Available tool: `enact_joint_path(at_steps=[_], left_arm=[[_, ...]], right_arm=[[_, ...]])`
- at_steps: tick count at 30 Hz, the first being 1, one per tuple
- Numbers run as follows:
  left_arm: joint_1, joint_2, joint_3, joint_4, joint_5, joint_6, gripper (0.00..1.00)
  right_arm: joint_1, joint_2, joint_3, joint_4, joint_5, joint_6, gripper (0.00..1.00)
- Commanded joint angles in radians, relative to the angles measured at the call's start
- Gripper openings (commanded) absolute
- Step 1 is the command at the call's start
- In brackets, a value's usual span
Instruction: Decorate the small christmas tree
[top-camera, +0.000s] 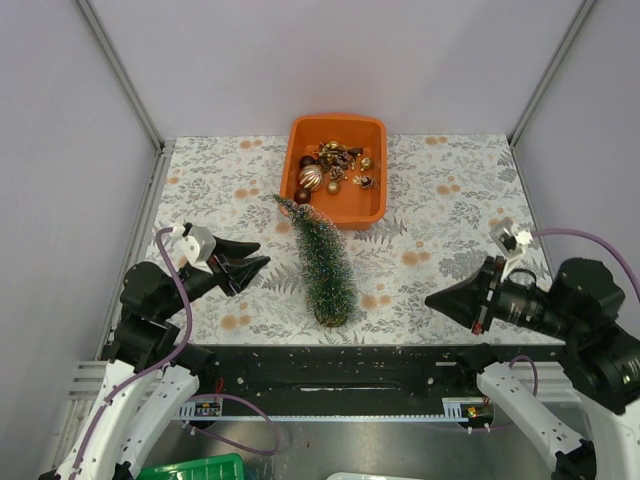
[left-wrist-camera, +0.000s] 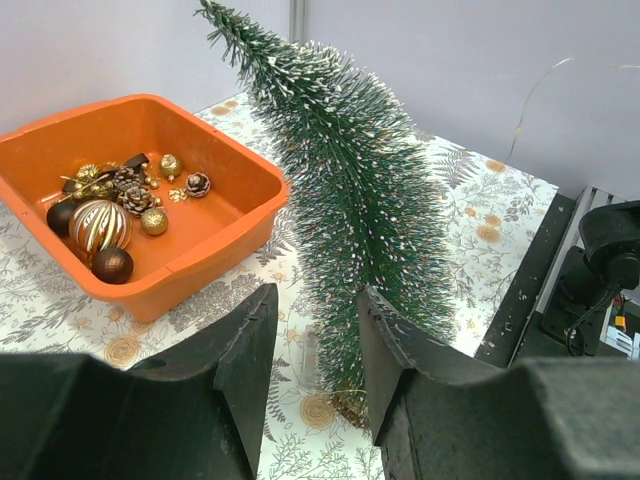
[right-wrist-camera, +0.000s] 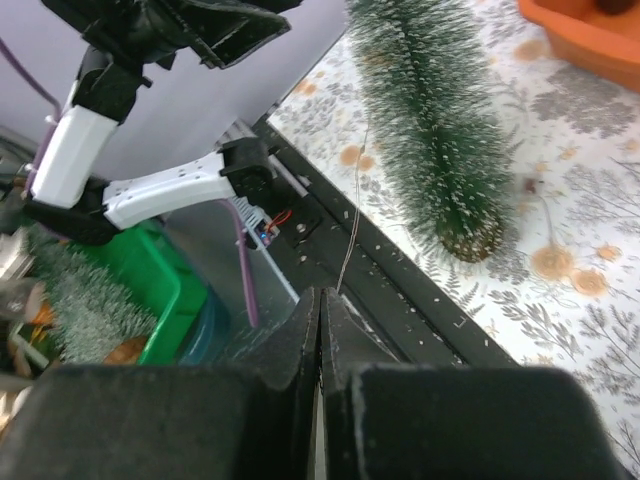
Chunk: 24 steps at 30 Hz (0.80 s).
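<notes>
Pale lilac walls (top-camera: 300, 60) stand on three sides of a worktop (top-camera: 440, 200) covered with a leaf-and-flower print. At the middle of its far edge sits an orange tray (top-camera: 338, 120) with a heap of ornaments (top-camera: 330, 170): brown and gold balls, small pinecones.

The small christmas tree (top-camera: 325, 265) stands on its brown base close to the middle of the near edge, with its tip toward the near left corner of the tray. I cannot tell if it is fully upright or a little tilted. No ornament hangs on it, but I judge the decorating itself is under way and the step in hand is winding a thin strand round the tree.

The left end effector (top-camera: 263, 254) hovers well up near the left edge and points across at the tree, near it but apart. Its jaws are partly open with nothing between them. The right end effector (top-camera: 430, 298) reaches in from the right edge, also apart from the tree, with its jaws pressed together. A thin strand (right-wrist-camera: 352, 200) rises from its tips, pinched there.

The next move probably calls for the right jaws to bring the strand in toward the tip of the tree while the left stays put. Then one ornament must be taken from the tray.
</notes>
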Motion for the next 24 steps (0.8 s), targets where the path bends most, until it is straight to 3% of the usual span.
enact_joint_path(at_steps=[1, 6, 11, 13, 18, 24], left_arm=[[0.008, -0.008, 0.042, 0.059, 0.046, -0.011, 0.42], [0.010, 0.008, 0.038, 0.105, 0.034, -0.023, 0.42], [0.013, 0.029, 0.027, 0.141, -0.020, -0.020, 0.41], [0.014, 0.040, 0.021, 0.151, -0.045, -0.025, 0.40], [0.016, 0.066, 0.018, 0.181, -0.051, -0.035, 0.40], [0.016, 0.069, 0.009, 0.181, -0.057, -0.019, 0.40]], right_arm=[[-0.010, 0.145, 0.055, 0.142, -0.186, -0.088, 0.00], [-0.008, 0.276, 0.143, 0.178, -0.281, -0.147, 0.00], [0.016, 0.377, 0.192, 0.165, -0.264, -0.229, 0.00], [0.105, 0.417, 0.216, 0.159, -0.165, -0.253, 0.00], [0.557, 0.578, 0.327, 0.081, 0.323, -0.334, 0.00], [0.659, 0.696, 0.459, 0.052, 0.421, -0.408, 0.00]])
